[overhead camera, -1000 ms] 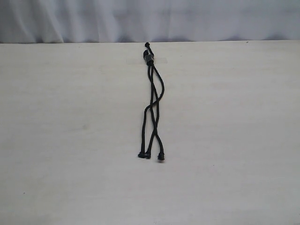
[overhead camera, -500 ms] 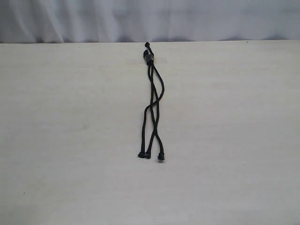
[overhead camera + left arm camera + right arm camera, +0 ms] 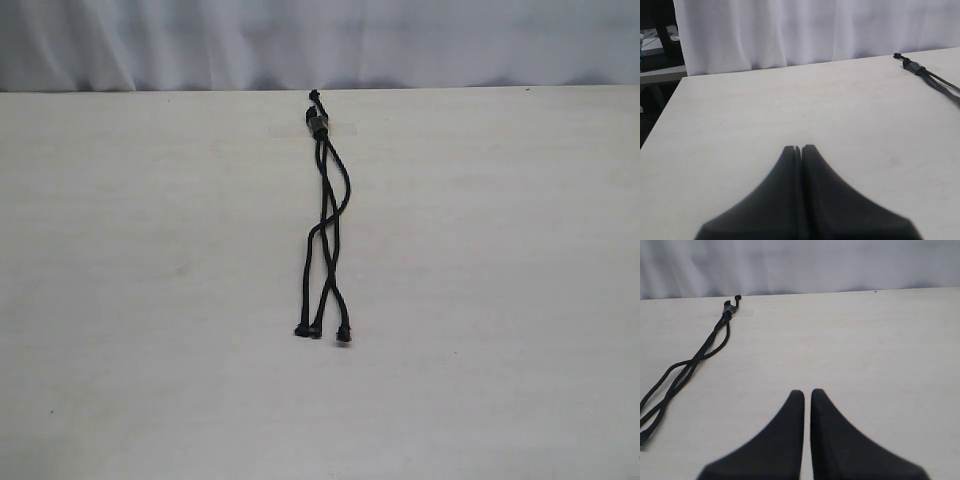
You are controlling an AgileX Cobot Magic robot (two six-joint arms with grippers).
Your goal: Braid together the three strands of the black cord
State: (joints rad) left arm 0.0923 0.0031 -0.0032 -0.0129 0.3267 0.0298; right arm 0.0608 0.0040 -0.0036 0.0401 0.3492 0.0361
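Note:
The black cord (image 3: 326, 215) lies lengthwise on the middle of the table. Its bound head (image 3: 318, 122) sits near the far edge. The three strands (image 3: 322, 262) cross each other loosely and end in knobby tips (image 3: 316, 333) toward the near side. Neither gripper shows in the exterior view. My left gripper (image 3: 801, 148) is shut and empty, with the cord's head (image 3: 912, 65) far off to one side. My right gripper (image 3: 807, 392) is shut but for a hairline gap, holding nothing. The strands (image 3: 685, 367) lie well apart from it.
The pale table (image 3: 150, 250) carries only the cord. A white curtain (image 3: 420, 40) hangs behind the far edge. Beyond the table's side edge, in the left wrist view, some dark furniture (image 3: 657, 47) stands.

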